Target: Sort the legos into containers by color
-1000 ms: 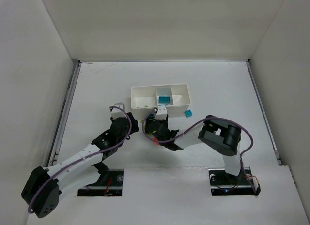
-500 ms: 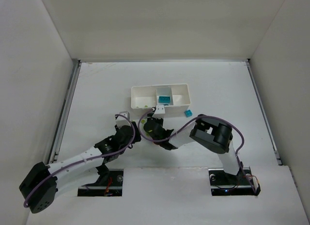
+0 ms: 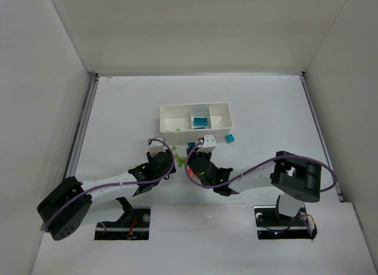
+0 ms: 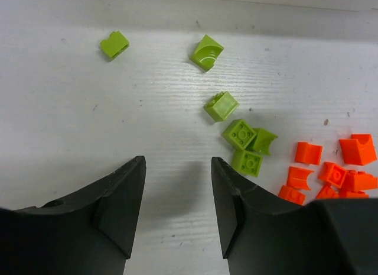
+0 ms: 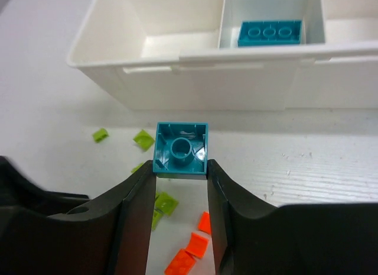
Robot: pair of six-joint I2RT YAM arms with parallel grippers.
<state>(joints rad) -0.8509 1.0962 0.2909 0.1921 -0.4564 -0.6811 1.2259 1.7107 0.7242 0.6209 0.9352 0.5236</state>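
Note:
My right gripper (image 5: 181, 167) is shut on a teal lego (image 5: 181, 149), held hollow side towards the camera above the table, just short of the white tray (image 5: 177, 56). In the tray's middle container lies another teal lego (image 5: 270, 33). A third teal lego (image 3: 229, 137) sits on the table right of the tray. My left gripper (image 4: 177, 162) stands open over bare table, nothing between its fingers. Just ahead of it and to its right are lime green legos (image 4: 239, 133); orange legos (image 4: 309, 152) lie further right.
Two stray green legos (image 4: 114, 44) (image 4: 207, 52) lie farther out towards the tray. Both wrists (image 3: 156, 165) (image 3: 204, 162) are close together in front of the tray. White walls (image 3: 41, 80) enclose the table on three sides.
The right gripper has shut on the teal lego and lifted it towards the tray, its elbow swinging right. The left gripper has moved right, up to the green and orange pile.

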